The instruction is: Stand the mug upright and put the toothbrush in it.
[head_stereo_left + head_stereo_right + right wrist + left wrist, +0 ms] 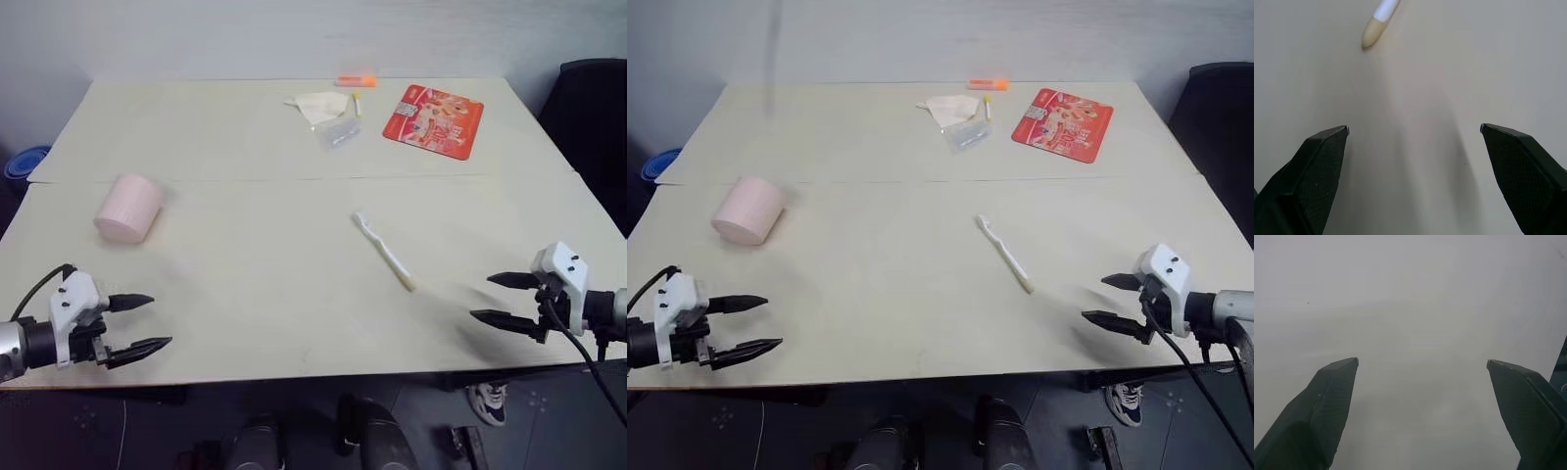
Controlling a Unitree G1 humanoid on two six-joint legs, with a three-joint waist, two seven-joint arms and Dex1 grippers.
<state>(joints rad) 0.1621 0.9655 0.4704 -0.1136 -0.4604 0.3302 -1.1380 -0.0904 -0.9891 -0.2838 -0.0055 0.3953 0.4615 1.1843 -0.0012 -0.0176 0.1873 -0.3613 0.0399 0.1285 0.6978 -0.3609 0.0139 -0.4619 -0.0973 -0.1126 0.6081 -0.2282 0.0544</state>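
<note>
The pale pink mug (pixel 128 208) lies on its side on the left part of the cream table (pixel 265 284). The white toothbrush (pixel 383 250) lies flat near the table's middle, its bristled head toward the back and its handle end (pixel 1373 30) pointing to the front right. My left gripper (pixel 145 323) hovers open over the front left edge, well in front of the mug, with nothing between its fingers (pixel 1327 406). My right gripper (pixel 493 298) stands open at the front right, a short way right of the toothbrush's handle end, and is empty too.
At the back of the table lie an orange marker (pixel 356 81), a crumpled tissue (pixel 321 106), a clear plastic wrapper (pixel 338 130) and a red snack packet (pixel 434 119). A dark chair (pixel 588 127) stands at the right, a blue bowl (pixel 24 164) off the left edge.
</note>
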